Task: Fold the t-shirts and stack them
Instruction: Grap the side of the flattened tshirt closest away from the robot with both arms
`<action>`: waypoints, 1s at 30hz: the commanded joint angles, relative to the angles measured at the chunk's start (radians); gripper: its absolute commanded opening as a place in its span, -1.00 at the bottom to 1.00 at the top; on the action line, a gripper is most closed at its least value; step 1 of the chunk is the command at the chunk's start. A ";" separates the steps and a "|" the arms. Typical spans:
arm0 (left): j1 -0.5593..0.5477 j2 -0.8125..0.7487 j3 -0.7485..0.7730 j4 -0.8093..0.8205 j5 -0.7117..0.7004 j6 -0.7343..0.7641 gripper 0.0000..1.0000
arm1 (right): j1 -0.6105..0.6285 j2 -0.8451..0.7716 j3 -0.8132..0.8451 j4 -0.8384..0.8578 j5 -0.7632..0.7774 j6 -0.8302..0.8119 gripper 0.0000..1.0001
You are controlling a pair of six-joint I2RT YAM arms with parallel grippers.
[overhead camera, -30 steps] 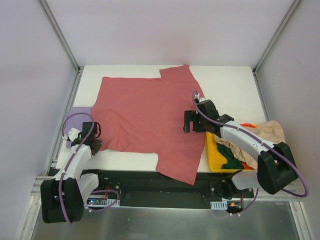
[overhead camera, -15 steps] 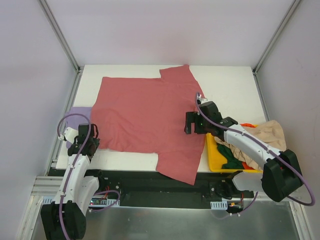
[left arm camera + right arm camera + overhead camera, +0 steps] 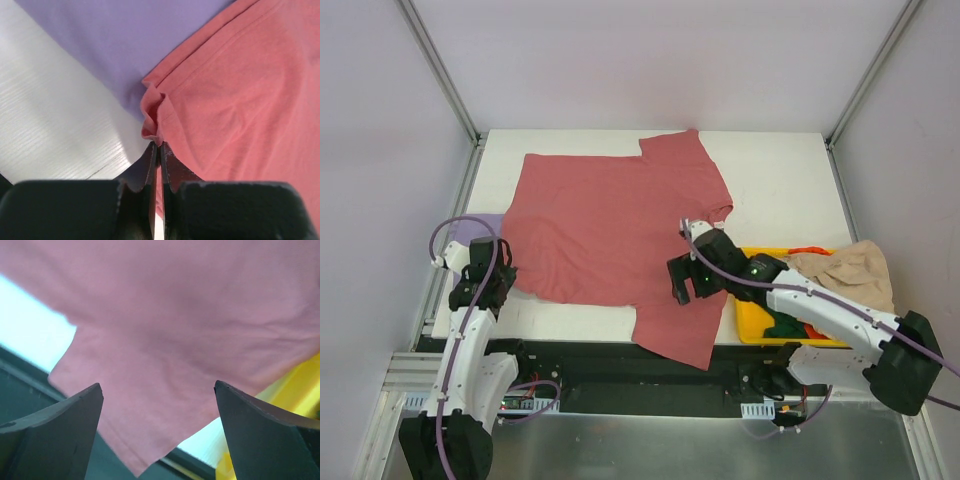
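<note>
- Pink cotton shirt (image 3: 610, 220): lies spread flat across the white table (image 3: 780, 185), back sleeve near the far edge, near sleeve hanging over the front edge.
- Left gripper (image 3: 159, 146): jaws pressed together, pinching a puckered bit of hem at the shirt's left near corner, over a purple shirt (image 3: 125, 40) lying partly beneath.
- Against a second ago: raised a little, the shirt's outline hardly altered.
- Right gripper (image 3: 682, 282): jaws spread wide, holding nothing; swung from over the collar end to hover above the near sleeve.
- Yellow bin (image 3: 752, 322) at right: holds a beige shirt (image 3: 850, 275) with green and orange ones.
- Reads as lining up a two-handed grab along the near edge; first fold not yet begun, no stack started.
- Next, probably: closing on the near sleeve cloth without catching the table lip.
</note>
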 commanded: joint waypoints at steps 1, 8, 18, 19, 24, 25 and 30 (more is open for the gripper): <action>0.009 0.031 0.049 0.014 0.044 0.044 -1.00 | 0.161 -0.032 -0.018 -0.140 -0.074 -0.044 0.92; 0.009 0.050 0.051 0.017 0.050 0.047 -1.00 | 0.443 0.071 -0.038 -0.257 -0.143 0.070 0.91; 0.009 0.027 0.042 0.020 0.050 0.050 -1.00 | 0.490 0.166 -0.082 -0.352 -0.100 0.179 0.49; 0.009 0.025 0.042 0.020 0.047 0.050 -1.00 | 0.490 0.175 -0.086 -0.342 -0.103 0.179 0.41; 0.009 0.031 0.043 0.020 0.042 0.050 -1.00 | 0.490 0.229 -0.099 -0.305 -0.132 0.171 0.32; 0.009 0.031 0.043 0.020 0.041 0.050 -1.00 | 0.490 0.239 -0.104 -0.305 -0.129 0.169 0.31; 0.007 0.030 0.042 0.020 0.036 0.047 -1.00 | 0.490 0.278 -0.098 -0.299 -0.052 0.182 0.00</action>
